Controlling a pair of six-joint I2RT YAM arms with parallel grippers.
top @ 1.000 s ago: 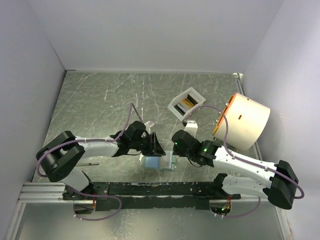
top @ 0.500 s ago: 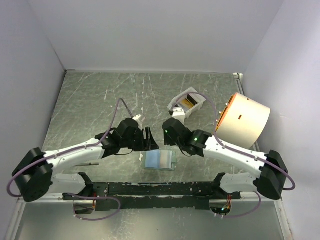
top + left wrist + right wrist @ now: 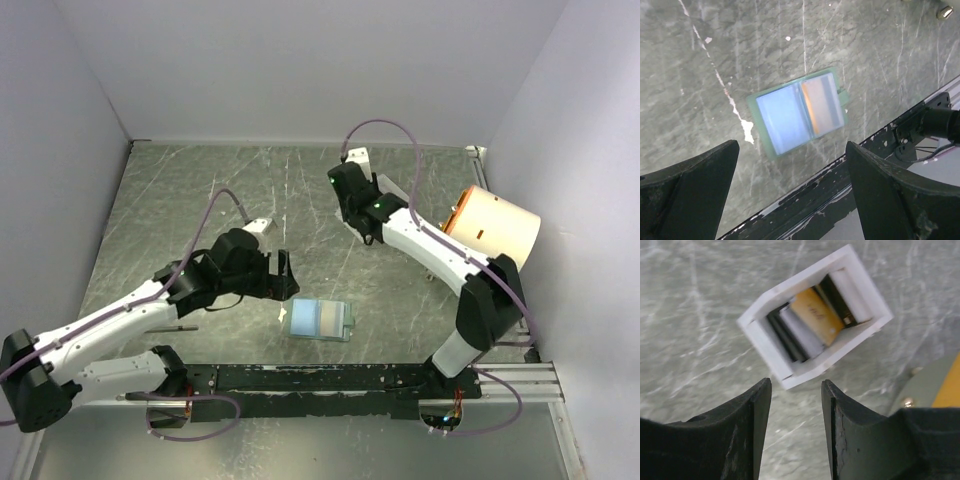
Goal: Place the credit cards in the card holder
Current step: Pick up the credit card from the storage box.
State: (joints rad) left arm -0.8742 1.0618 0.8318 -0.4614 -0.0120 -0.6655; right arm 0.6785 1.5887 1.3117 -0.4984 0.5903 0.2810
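The card holder lies open and flat near the front rail, its pale blue inside facing up. In the left wrist view the card holder shows an orange credit card in its right pocket. My left gripper hovers just left of it, open wide and empty. My right gripper hangs over the white tray at the back. Its jaws are open with nothing between them. A gold credit card and dark cards stand in the tray.
A large beige cylinder with an orange face lies at the right, close to the tray and the right arm. The black mounting rail runs along the near edge, just in front of the card holder. White walls close in three sides.
My left gripper has opened wide and pulled back left from the card holder. The right arm has swung from the card holder to the white tray at the back.
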